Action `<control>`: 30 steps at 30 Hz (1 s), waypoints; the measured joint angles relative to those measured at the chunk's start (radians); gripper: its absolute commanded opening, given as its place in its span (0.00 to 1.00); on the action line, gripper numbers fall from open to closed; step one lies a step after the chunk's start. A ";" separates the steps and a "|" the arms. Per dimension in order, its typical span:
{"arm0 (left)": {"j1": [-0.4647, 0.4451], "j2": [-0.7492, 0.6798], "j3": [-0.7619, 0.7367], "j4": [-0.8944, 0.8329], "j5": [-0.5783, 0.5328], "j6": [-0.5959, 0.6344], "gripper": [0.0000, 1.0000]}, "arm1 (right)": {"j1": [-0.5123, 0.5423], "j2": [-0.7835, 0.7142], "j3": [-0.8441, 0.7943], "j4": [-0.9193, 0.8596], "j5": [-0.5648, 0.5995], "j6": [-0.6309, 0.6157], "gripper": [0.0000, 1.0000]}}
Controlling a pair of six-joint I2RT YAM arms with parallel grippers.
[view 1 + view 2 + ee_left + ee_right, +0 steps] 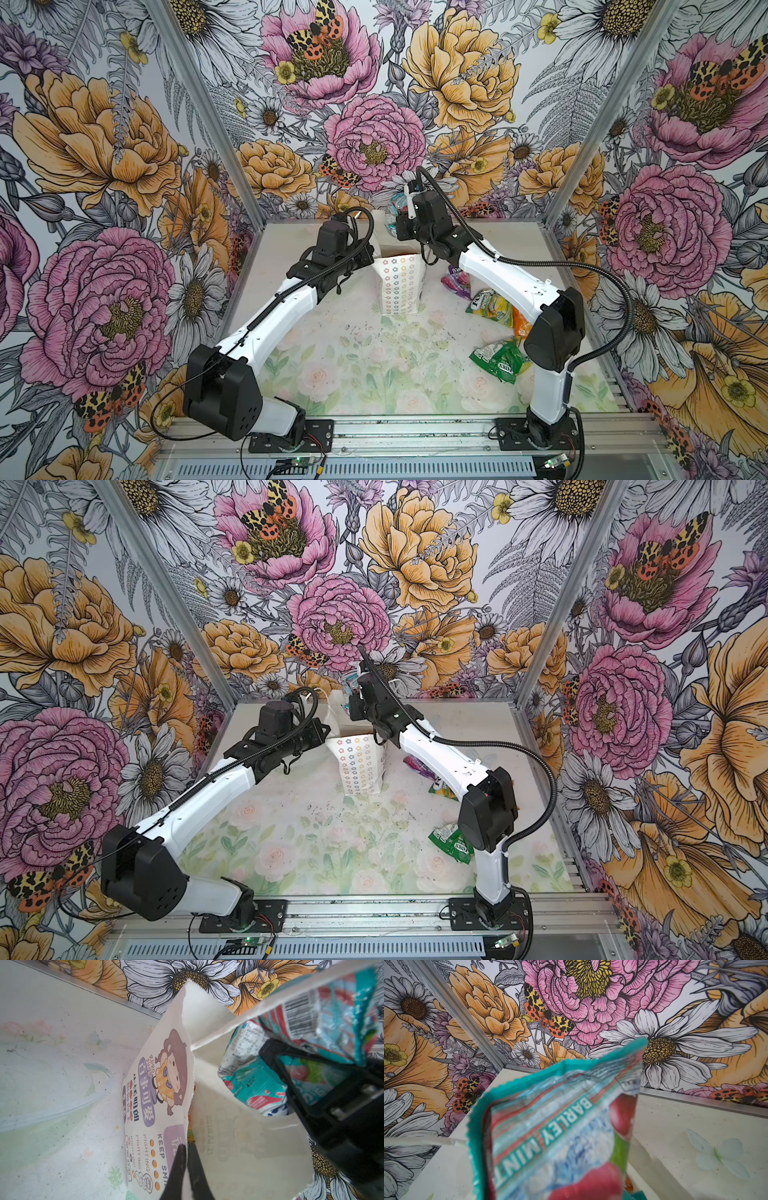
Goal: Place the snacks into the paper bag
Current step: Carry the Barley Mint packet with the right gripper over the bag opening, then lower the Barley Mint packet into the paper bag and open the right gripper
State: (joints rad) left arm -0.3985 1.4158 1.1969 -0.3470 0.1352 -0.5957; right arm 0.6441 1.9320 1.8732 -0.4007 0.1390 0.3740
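Teal crinkly packet (560, 1126), clenched in the right pincer (400, 220), hangs over the white paper bag (401, 286), whose rim the left pincer (188, 1159) pinches, seemingly holding it open.

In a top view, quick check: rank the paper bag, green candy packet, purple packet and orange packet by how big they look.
1. paper bag
2. green candy packet
3. purple packet and orange packet: both small and partly behind the right arm, so I won't rank them.
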 measured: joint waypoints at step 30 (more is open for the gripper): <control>0.000 0.000 0.000 0.000 0.000 0.000 0.00 | 0.024 0.040 0.037 -0.006 0.049 0.034 0.32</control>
State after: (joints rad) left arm -0.3985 1.4162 1.1969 -0.3470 0.1352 -0.5957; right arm 0.6678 1.9717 1.9106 -0.4072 0.1879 0.4076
